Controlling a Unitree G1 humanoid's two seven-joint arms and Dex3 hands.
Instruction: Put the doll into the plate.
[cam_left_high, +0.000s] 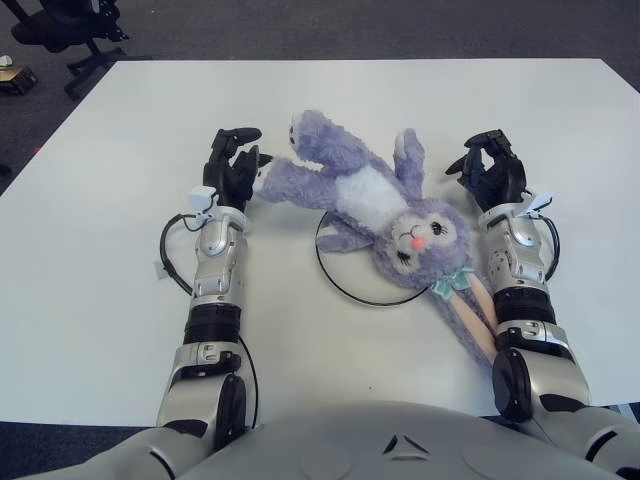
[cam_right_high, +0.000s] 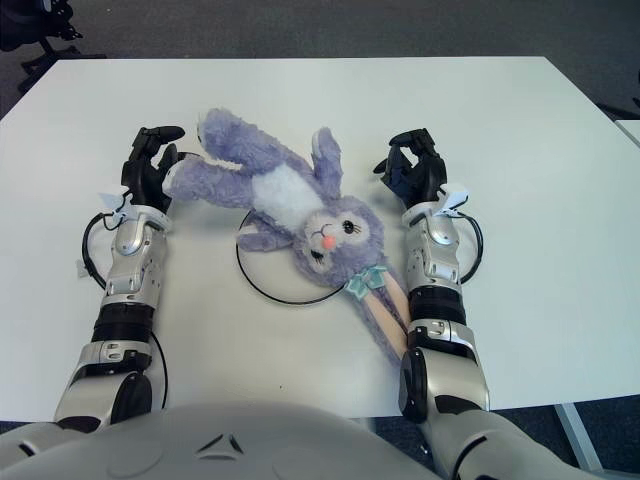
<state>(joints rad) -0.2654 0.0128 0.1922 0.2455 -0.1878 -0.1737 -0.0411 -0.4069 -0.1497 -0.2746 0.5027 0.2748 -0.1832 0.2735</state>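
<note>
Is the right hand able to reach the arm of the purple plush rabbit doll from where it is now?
Probably yes: the right hand is open beside the purple plush rabbit doll, with only bare white table between it and the raised arm.

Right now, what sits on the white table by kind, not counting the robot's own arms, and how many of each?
Plush doll: 1
Plate, seen as a thin dark ring under the doll: 1
Total: 2

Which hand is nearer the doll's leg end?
Left. The left hand touches the purple doll's leg at its left side; the right hand hovers apart, beyond the doll's raised arm.
</note>
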